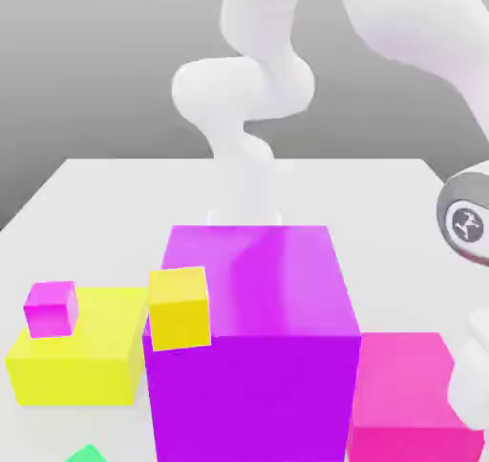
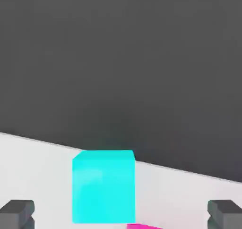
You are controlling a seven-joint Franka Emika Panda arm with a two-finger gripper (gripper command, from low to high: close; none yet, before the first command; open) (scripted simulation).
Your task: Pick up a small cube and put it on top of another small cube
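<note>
In the hand view the small cyan cube [image 2: 103,185] sat on the white desk [image 2: 179,195], right between the two fingertips [image 2: 17,213] of the tool [image 2: 121,214]. The tool was wide open and held nothing. The cube lay straight ahead, so the tool likely needed to go forward and close on it.

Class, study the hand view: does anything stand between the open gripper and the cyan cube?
Nothing visible does. The cyan cube sits on the white table, centred in the gap between the two dark fingertips of the open gripper. A magenta sliver shows beside the cube's near edge, not blocking it.
</note>
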